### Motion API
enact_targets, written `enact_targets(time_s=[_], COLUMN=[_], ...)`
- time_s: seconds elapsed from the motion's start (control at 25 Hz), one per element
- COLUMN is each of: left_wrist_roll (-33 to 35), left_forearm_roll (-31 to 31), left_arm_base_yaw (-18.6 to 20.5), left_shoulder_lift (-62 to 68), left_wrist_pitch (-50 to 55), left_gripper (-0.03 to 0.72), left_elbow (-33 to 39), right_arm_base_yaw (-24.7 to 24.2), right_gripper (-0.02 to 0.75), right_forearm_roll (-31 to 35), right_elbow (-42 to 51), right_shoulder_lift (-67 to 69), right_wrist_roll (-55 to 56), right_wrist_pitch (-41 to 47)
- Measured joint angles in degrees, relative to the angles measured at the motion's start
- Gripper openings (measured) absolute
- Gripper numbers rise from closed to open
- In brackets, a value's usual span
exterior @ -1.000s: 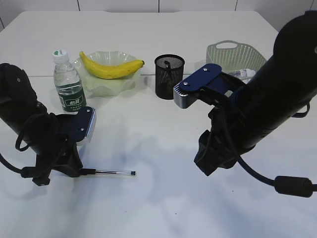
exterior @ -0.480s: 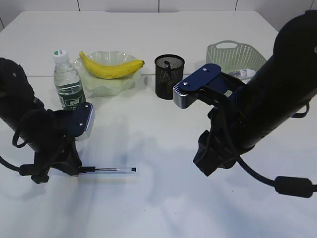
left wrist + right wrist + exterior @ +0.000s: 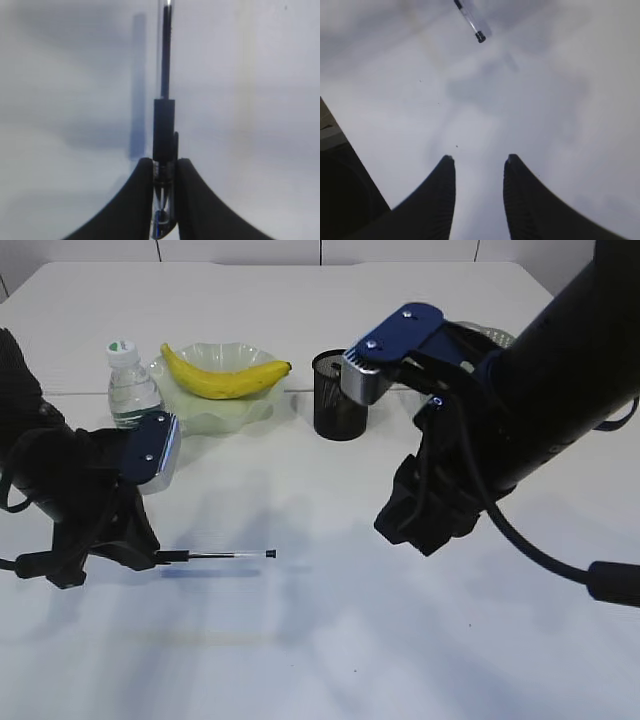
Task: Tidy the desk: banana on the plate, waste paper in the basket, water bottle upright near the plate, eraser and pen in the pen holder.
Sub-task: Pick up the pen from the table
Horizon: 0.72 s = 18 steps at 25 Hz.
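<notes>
Your left gripper [image 3: 163,200] is pinched on the pen [image 3: 215,556] by its writing end; the left wrist view shows both fingers [image 3: 137,200] pressed against the barrel. A second ago the pen lay flat on the table [image 3: 330,650] with its shadow tight against it. Now it sits higher in the exterior view, roughly level, with the shadow dropped clear beneath it, so you have it lifted off the surface.

Your right gripper [image 3: 479,165] hangs with its fingers spread and nothing between them, only bare table below (the pen's rear end shows at the top edge of the right wrist view). That arm has shifted up and to the left since the earlier frame, and its blue-and-silver wrist block now overlaps the pen holder [image 3: 335,410].

Farther back, the water bottle [image 3: 130,385] stands upright just beside the plate [image 3: 215,410], and the banana [image 3: 222,378] lies across the plate. The basket [image 3: 497,335] is now almost wholly hidden behind your right arm.
</notes>
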Motion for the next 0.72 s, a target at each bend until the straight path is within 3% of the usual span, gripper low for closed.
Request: enact_targets(time_s=[0.72], left_wrist_roll=[-2.07], left_forearm_roll=[-0.60], left_arm_base_yaw=[-0.13], left_shoulder_lift=[-13.82], left_wrist_pitch=[5.39], left_gripper=[0.073], left_elbow=[0.00], right_arm_base_yaw=[0.00], right_gripper=[0.335], right_forearm_roll=[2.16], right_elbow=[-5.78], right_shoulder_lift=[-4.82], right_wrist_roll=[-4.58], right_wrist_pitch=[7.20])
